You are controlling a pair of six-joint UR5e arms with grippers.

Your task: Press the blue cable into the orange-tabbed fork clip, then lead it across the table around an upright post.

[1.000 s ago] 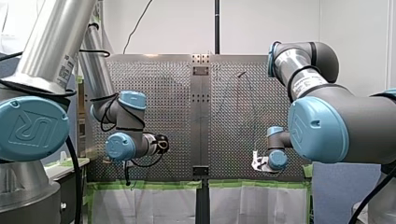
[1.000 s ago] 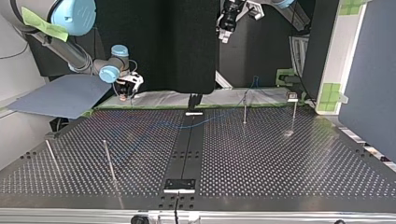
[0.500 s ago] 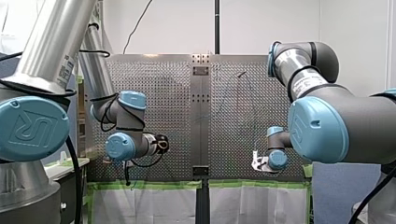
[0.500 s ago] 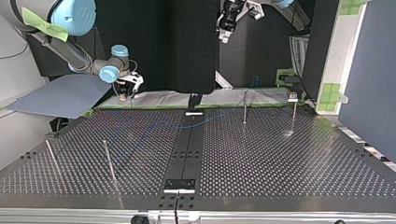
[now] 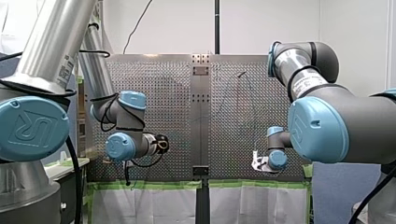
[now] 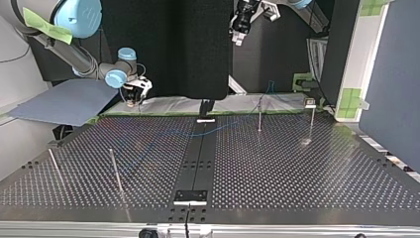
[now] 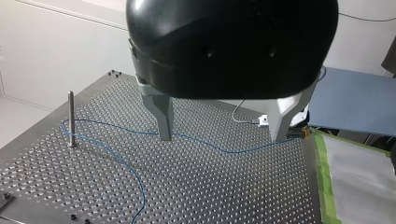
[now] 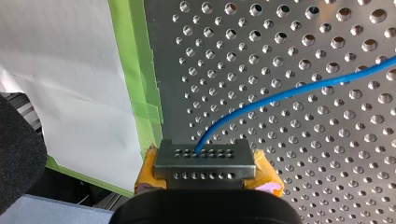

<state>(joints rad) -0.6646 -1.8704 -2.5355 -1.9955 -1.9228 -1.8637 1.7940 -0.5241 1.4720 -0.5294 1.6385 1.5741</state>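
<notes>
No motion in the last second: my right gripper (image 8: 205, 163), my left gripper (image 7: 222, 135) and the thin blue cable (image 8: 280, 95) all sit as before.
Right's yellow pads are clamped on the cable at the far edge, in the top view, of the perforated metal table (image 6: 297, 188). From there the cable runs slack across and loops a slim upright metal post (image 7: 71, 119). Left hangs high, fingers wide apart, empty. I can't pick out the orange-tabbed clip, so seating is unconfirmed. Looks like a hold.

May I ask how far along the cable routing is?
Done: the blue cable bends round an upright post. In hand: my right gripper is shut on it at the table's edge; my left gripper is open, empty. Left: perhaps the clip seating, unconfirmed.
</notes>
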